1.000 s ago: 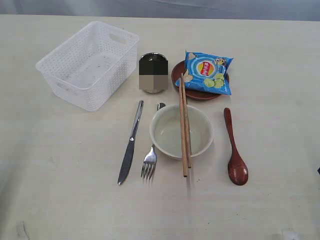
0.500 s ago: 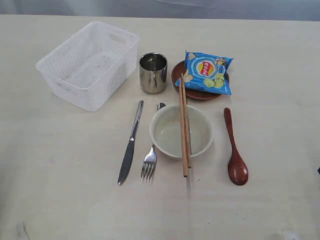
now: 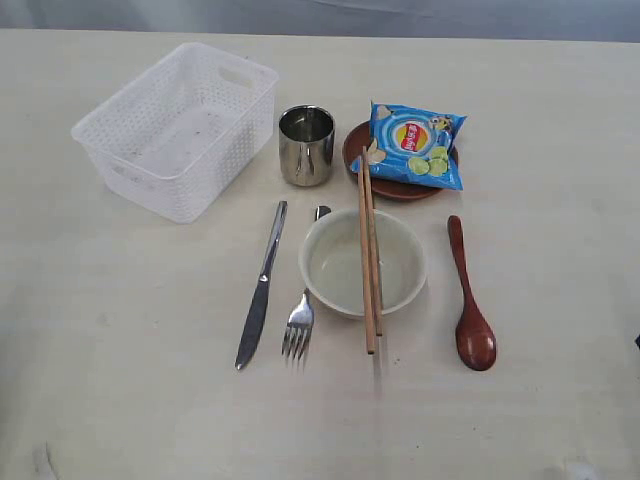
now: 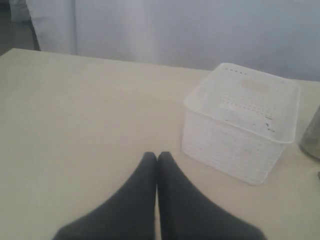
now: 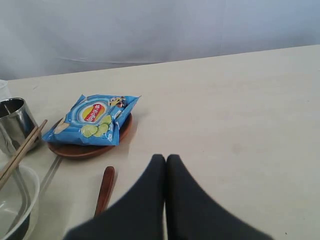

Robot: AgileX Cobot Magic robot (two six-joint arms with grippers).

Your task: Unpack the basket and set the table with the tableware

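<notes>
Cream table fills my exterior view, and the job looks all but finished. Near the far edge the basket seems empty, though faint specks on its floor are too small to read. Mid-table I count one bowl with two chopsticks across it, one knife, one fork, one cup, one spoon, and one plate carrying one chip bag. My left gripper and right gripper hover with fingers pressed together, holding nothing.
</notes>
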